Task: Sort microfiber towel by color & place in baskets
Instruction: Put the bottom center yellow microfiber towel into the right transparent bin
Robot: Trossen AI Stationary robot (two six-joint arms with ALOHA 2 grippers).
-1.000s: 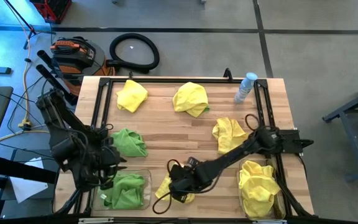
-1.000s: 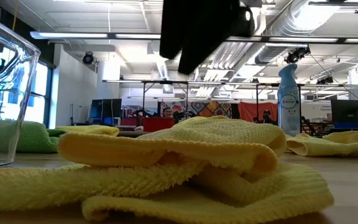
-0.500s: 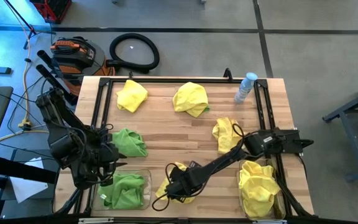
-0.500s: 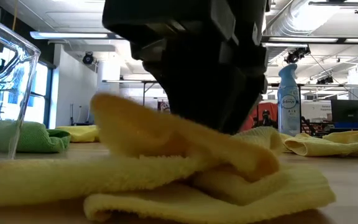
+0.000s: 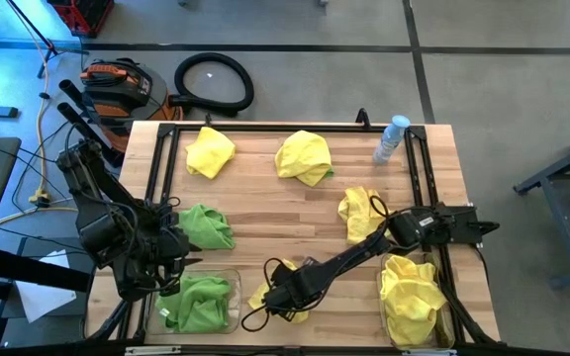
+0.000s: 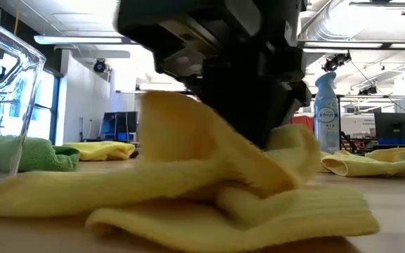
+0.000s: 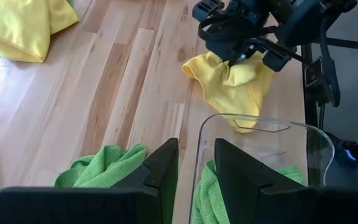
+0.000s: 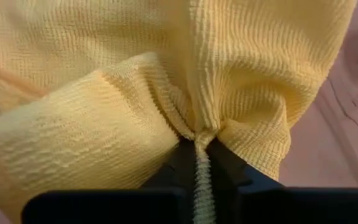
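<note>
We see the right claw [image 8: 201, 163] pinching a fold of 1 yellow towel [image 8: 166, 81], while the left claw [image 7: 196, 163], slightly spread, hovers near a basket [image 7: 263, 127].

You have 2 dark, matte black arms, built from blocky jointed segments. Loose black cables loop around the left end effector [image 5: 171, 259] and the right end effector [image 5: 278, 301]; each carries 2 flat, tapered black fingers [image 7: 160, 167].

Grey concrete floor [image 5: 483, 69] surrounds the wooden table [image 5: 265, 203]. Long ceiling lights [image 6: 83, 40] and exposed ducts [image 6: 336, 21] run overhead.
</note>
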